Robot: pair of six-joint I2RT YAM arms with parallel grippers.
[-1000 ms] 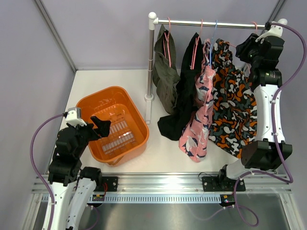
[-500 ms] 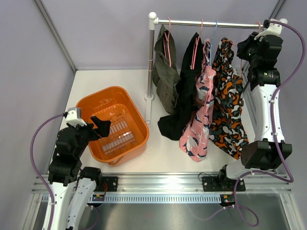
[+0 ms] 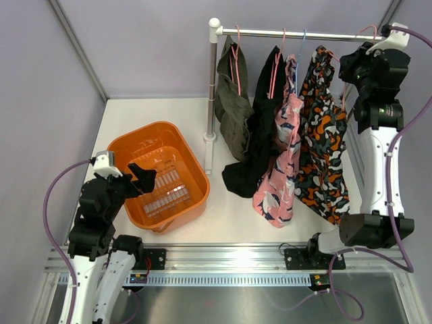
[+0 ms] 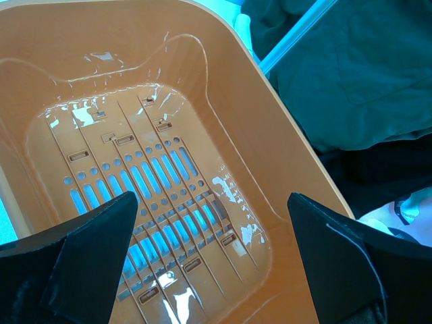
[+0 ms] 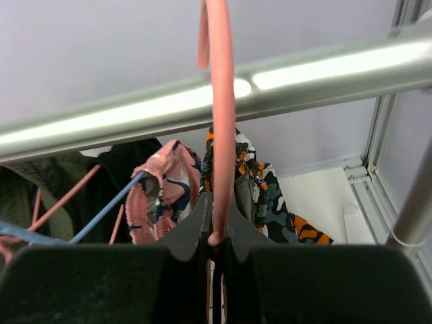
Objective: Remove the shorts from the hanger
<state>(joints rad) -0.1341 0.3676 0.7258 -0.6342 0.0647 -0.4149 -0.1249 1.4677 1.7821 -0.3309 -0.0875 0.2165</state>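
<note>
Three shorts hang from a metal rail (image 3: pixel 297 32): olive (image 3: pixel 233 111), black (image 3: pixel 253 148) and pink patterned (image 3: pixel 280 169). My right gripper (image 3: pixel 351 57) is at the rail's right end, shut on the pink hanger (image 5: pixel 219 121) that carries the camouflage shorts (image 5: pixel 250 175). In the right wrist view the hanger's hook rises in front of the rail (image 5: pixel 324 71), pinched at my right gripper (image 5: pixel 216 236). My left gripper (image 3: pixel 142 177) stands open over the orange basket (image 3: pixel 135 145), nothing between its fingers (image 4: pixel 81 263).
The rail's white post (image 3: pixel 212 81) stands just right of the basket. The left wrist view shows the slotted basket floor (image 4: pixel 270 148) with olive cloth (image 4: pixel 364 74) beyond. A blue hanger (image 5: pixel 101 212) holds the pink shorts (image 5: pixel 162 182). Grey walls close the back and sides.
My right gripper closed on the pink hanger and rose slightly to the right. The camouflage shorts swung and now hang narrower. The left arm has not moved.
</note>
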